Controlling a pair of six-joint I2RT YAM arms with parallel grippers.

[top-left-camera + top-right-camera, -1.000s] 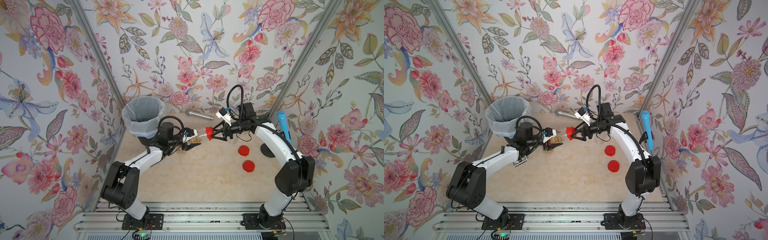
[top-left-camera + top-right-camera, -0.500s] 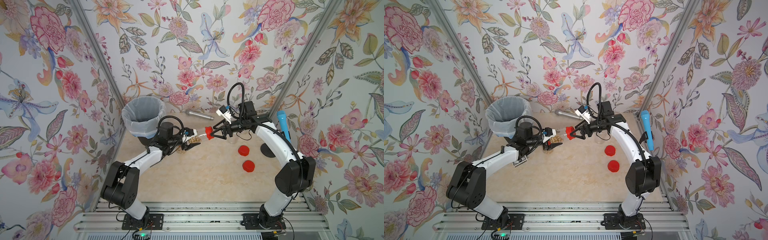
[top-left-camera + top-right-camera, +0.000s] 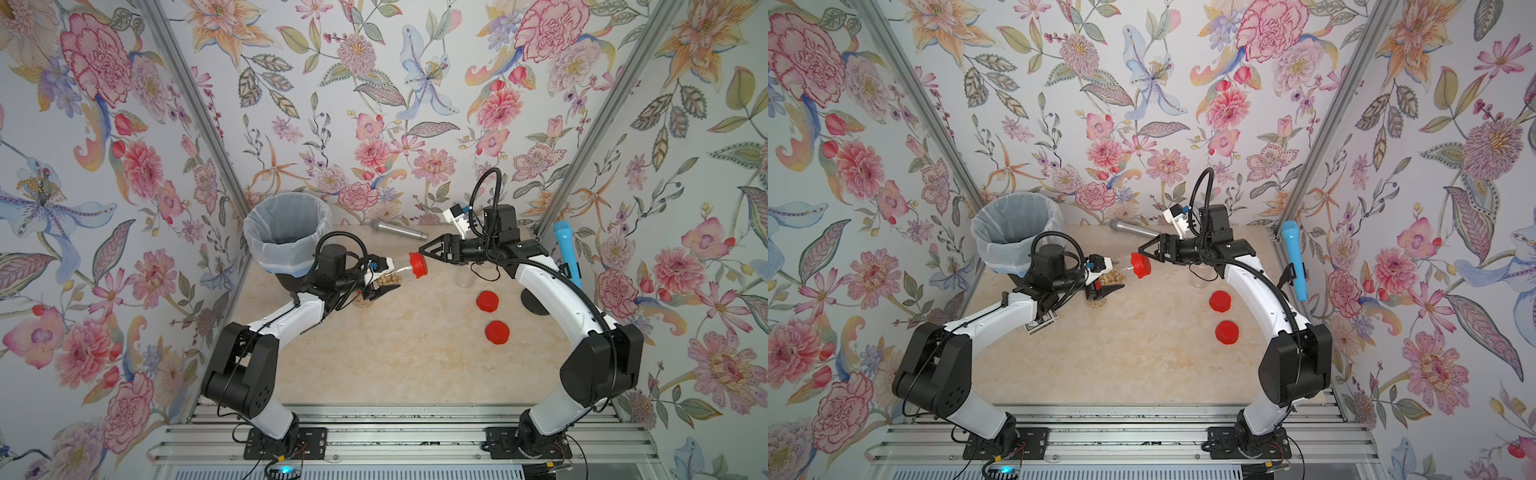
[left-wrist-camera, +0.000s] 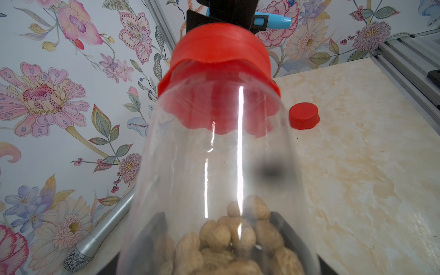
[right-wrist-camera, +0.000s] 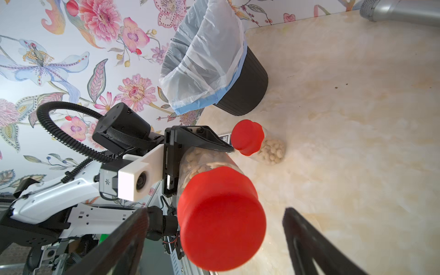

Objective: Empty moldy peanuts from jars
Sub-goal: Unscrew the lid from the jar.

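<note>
1. Two loose red lids (image 3: pixel 487 300) are seen lying on the surface (image 3: pixel 395 365) at the right. A clear jar (image 3: pixel 464 277) with no nuts visible in it is made out faintly just beyond them. Two jars are therefore judged already opened. What lies inside the bin (image 3: pixel 286 232) at the far left cannot be seen.
2. Moldy peanuts (image 4: pixel 226 242) are left in two jars. One is a held jar (image 4: pixel 214 166). The other is a second jar (image 5: pixel 269 147), capped and standing on the surface close beneath the left gripper (image 3: pixel 380 286).
3. The held jar is clamped around its body by the left gripper, lifted clear of the surface and laid nearly level. Its red lid (image 5: pixel 221 221) is turned rightward.
4. The left arm is stretched forward beside the bin. The right arm is arched in from the right, with its wrist level and aimed at the lid.
5. The right gripper (image 3: pixel 423 255) is spread wide, and its fingers stand just short of the lid, off its right end. No grip is shown.
6. Unscrewing is judged to be the step in hand, and both jars remain to be emptied.
</note>
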